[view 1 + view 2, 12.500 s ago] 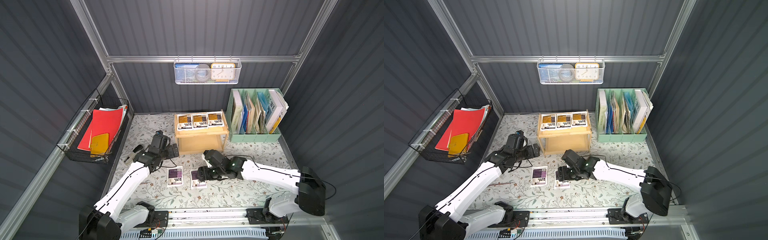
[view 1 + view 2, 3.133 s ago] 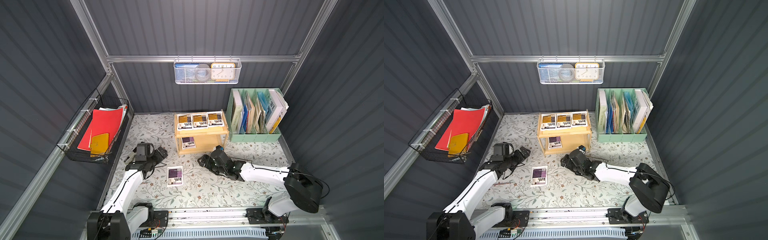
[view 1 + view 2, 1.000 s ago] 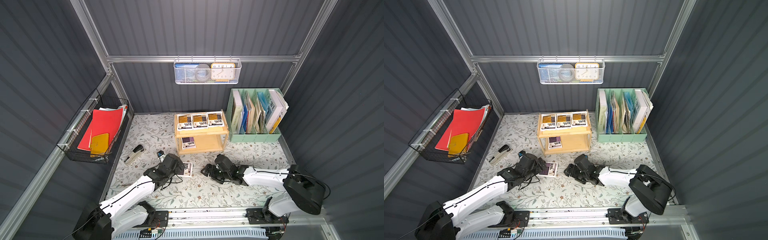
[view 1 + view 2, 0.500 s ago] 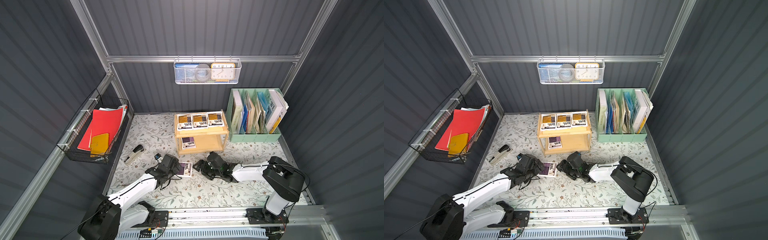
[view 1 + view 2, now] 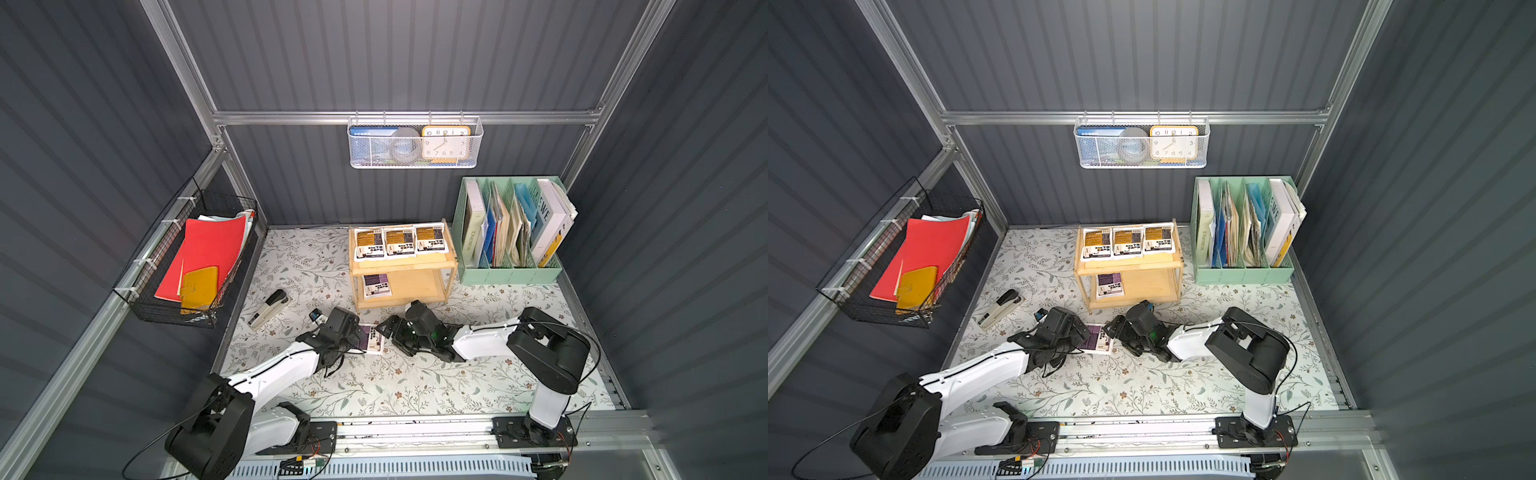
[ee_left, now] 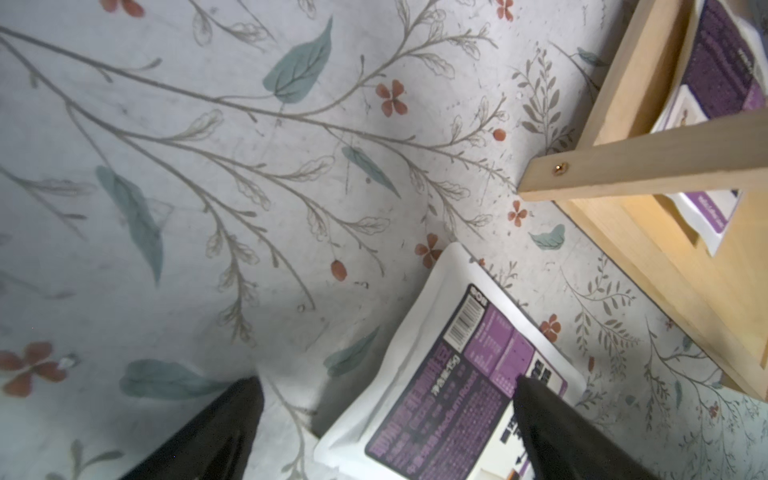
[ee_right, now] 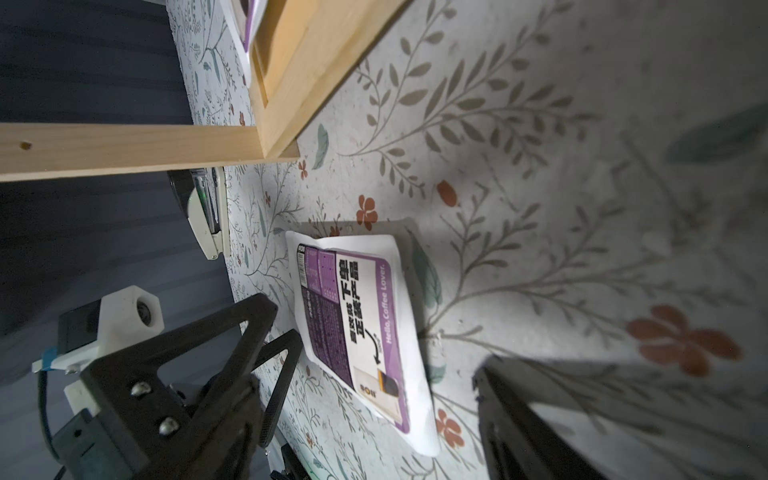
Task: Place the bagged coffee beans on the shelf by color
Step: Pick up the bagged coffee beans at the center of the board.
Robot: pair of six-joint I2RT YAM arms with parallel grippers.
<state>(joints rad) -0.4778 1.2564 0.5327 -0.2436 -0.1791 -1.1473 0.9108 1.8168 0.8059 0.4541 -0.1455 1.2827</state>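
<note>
Left gripper (image 6: 388, 381): jaws wide apart and holding nothing. One finger stands over the last purple pouch (image 7: 357, 328) and the other over the floral mat (image 5: 374, 386). Whether it touches the pouch, I cannot tell.
Right gripper (image 5: 390, 337): low over the mat at the other side of the same pouch. Its jaws are apart in both top views and it is empty.
Last purple pouch: lies flat on the mat between the two grippers, just in front of the shelf (image 5: 403, 271).
Lower tier: one placed purple pouch (image 5: 376, 284) lies there, with free room beside it.
Top tray: three orange pouches (image 5: 400, 242) lie in a row.
Done: four of five bags are sorted by color.
Left to do: it seems only to grasp the last pouch and put it on the lower tier.
</note>
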